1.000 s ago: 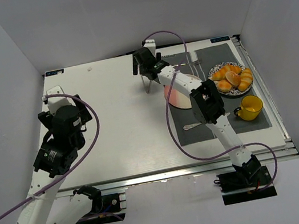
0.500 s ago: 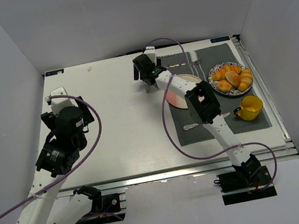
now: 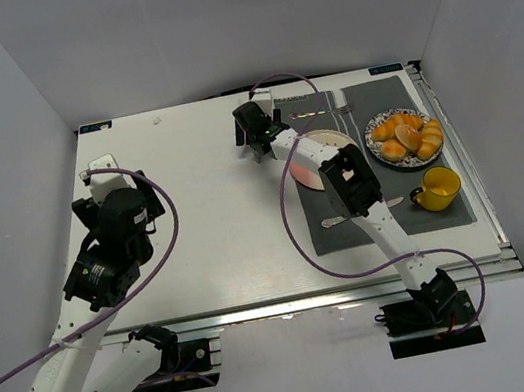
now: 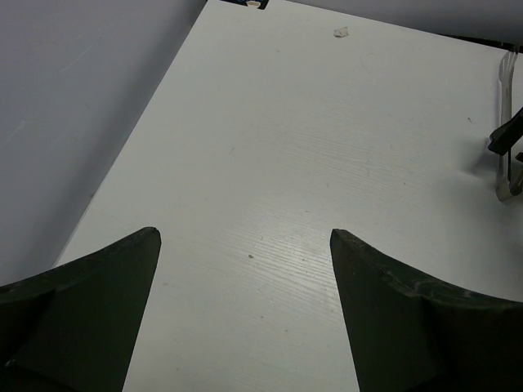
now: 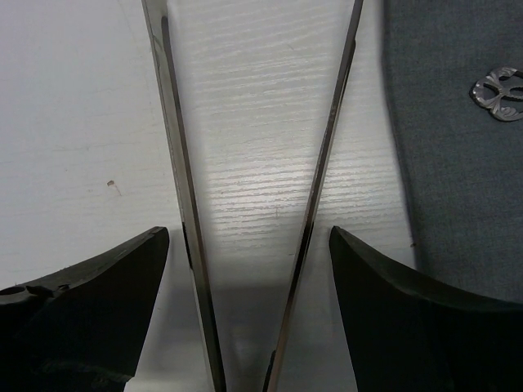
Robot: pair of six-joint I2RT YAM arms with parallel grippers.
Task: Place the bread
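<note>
Golden bread pieces lie piled on a patterned plate (image 3: 419,119) at the far right; a roundish roll (image 3: 393,148) sits at its near left side. My right gripper (image 3: 254,136) is far from it, low over metal tongs (image 5: 184,180) on the white table. In the right wrist view the gripper (image 5: 245,237) is open and both tong arms run between its fingers without touching them. My left gripper (image 3: 99,174) is open and empty over the left of the table. It is also open in the left wrist view (image 4: 245,237).
A grey mat (image 3: 447,209) covers the right side. It holds a pink plate (image 3: 310,169) partly under my right arm, a yellow cup (image 3: 436,188), a fork (image 3: 341,106) and a knife (image 3: 333,221). The tongs' tips show at the right edge of the left wrist view (image 4: 508,163).
My right gripper has come down over the tongs, so its fingers now straddle them. The left arm has hardly moved.
</note>
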